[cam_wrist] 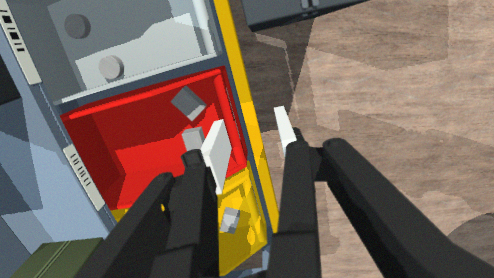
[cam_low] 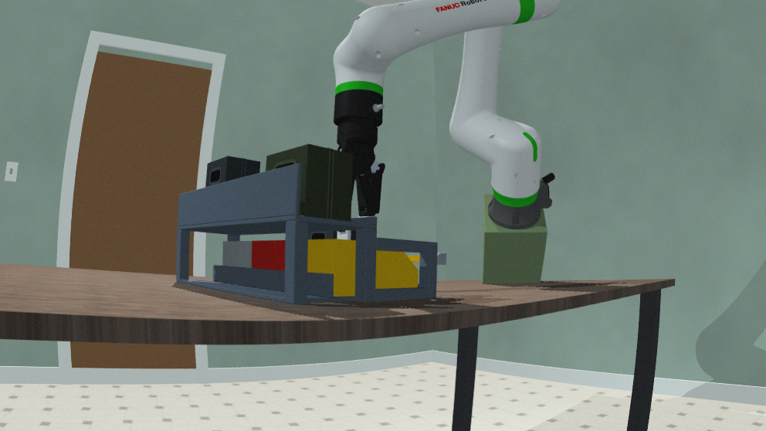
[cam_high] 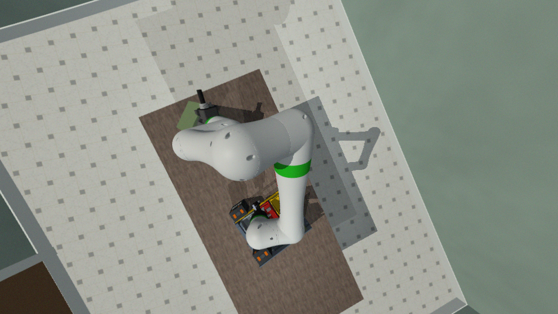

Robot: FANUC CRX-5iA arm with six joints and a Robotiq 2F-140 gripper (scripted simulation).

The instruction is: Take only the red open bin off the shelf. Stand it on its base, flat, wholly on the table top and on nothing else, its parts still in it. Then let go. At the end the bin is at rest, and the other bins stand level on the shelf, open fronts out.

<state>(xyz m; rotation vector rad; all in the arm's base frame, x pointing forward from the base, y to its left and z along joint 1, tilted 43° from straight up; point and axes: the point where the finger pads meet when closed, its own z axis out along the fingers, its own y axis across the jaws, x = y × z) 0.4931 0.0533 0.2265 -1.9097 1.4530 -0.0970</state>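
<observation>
1. The claw [cam_high: 256, 207] [cam_low: 369, 211] [cam_wrist: 252, 128] stands partway open, nothing between its fingers; the wrist view, at centre, shows the gap between the pale pads [cam_wrist: 218, 155].
2. One pad overlaps the red bin in the wrist view, the other appears against the table top [cam_high: 194, 195] [cam_low: 106, 292] [cam_wrist: 400, 95]. Contact, I cannot tell.
3. The red bin [cam_high: 265, 205] [cam_low: 269, 254] [cam_wrist: 150, 155] is in the shelf [cam_high: 308, 227] [cam_low: 292, 263] [cam_wrist: 60, 182], left of centre in the wrist view, which shows two grey blocks inside; the exterior view shows only its red side.
4. The yellow bin [cam_high: 275, 202] [cam_low: 332, 257] [cam_wrist: 245, 247] and grey bin [cam_high: 246, 223] [cam_low: 237, 253] [cam_wrist: 140, 30] flank it.
5. Only the exterior view, lower right, shows table legs [cam_low: 465, 375].
</observation>
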